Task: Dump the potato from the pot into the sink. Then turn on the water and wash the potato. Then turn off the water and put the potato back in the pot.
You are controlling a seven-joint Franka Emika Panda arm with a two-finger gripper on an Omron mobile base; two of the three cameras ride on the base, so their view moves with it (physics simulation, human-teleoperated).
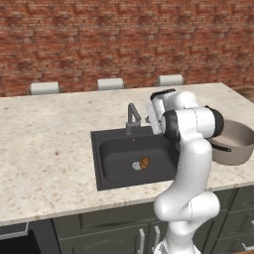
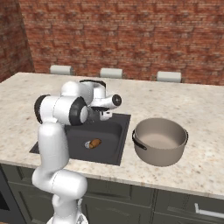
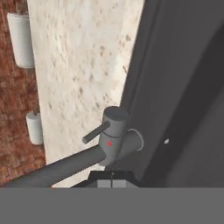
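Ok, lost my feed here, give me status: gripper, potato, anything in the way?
Gripper shut, empty, right at the faucet. Potato in the sink beside the drain; pot empty on the counter. Nothing in the way.

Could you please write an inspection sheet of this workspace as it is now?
Surface: speckled beige counter, bare around the basin.
Job's things: potato lies in the sink beside the silver drain; pot stands upright on the counter right of the sink.
Clutter: nothing seen.
Grippers: gripper shut, holding nothing, close to the faucet.
Cables: nothing seen.
Surroundings: brick wall, three pale stools behind, dark cabinets below.
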